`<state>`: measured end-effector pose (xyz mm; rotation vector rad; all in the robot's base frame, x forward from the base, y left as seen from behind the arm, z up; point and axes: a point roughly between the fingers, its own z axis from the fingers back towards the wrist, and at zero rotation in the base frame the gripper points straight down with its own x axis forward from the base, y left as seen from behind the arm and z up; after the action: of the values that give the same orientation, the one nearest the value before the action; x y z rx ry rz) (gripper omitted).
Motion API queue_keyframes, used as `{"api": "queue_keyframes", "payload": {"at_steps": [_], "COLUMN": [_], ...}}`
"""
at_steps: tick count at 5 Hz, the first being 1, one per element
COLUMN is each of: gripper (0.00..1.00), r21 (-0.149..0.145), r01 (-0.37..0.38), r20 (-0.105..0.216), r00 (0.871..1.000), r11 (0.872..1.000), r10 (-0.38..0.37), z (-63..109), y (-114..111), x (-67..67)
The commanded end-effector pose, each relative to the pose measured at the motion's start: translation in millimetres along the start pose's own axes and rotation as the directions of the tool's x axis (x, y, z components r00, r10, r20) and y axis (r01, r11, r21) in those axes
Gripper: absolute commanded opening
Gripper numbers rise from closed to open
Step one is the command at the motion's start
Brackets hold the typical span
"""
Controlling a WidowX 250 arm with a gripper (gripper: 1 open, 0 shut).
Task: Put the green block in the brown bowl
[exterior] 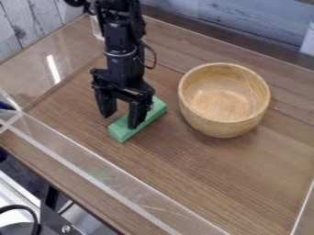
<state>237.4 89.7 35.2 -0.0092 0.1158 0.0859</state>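
- My end effector (121,109) stands spread wide, straddling the green block (135,121) left of centre, unclenched, presumably positioned for grasping.
- Brown bowl (225,98) sits empty, right of centre on the tabletop (221,174).

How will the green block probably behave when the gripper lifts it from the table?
The green block looks like a rigid bar with flat faces, so it should probably stay stiff and not roll. It seems small beside the brown bowl, likely light. The open gripper straddles it, so a squeeze may hold it squarely.

A brown wood-grain table (208,174) with a clear raised edge carries a small bright green rectangular block (128,128) at centre-left and a round tan wooden bowl (223,99) at centre-right.
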Motion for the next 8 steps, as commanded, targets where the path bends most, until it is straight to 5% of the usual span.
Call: {"api": "queue_keyframes", "payload": {"at_steps": [1, 2, 3, 8], "gripper": [1.00, 1.00, 0.00, 0.00], "r21": [0.004, 0.000, -0.007, -0.044], "r01": [-0.006, -0.007, -0.010, -0.009], "r20": [0.029, 0.028, 0.028, 0.045], "r00": [1.000, 1.000, 1.000, 0.999], "r11": [1.000, 1.000, 1.000, 0.999], "r10": [0.006, 0.007, 0.010, 0.011], "z": [4.4, 2.8, 1.4, 29.4], "y": [2.1, 1.7, 1.6, -4.3], "x": [6.2, 7.1, 8.1, 8.4]}}
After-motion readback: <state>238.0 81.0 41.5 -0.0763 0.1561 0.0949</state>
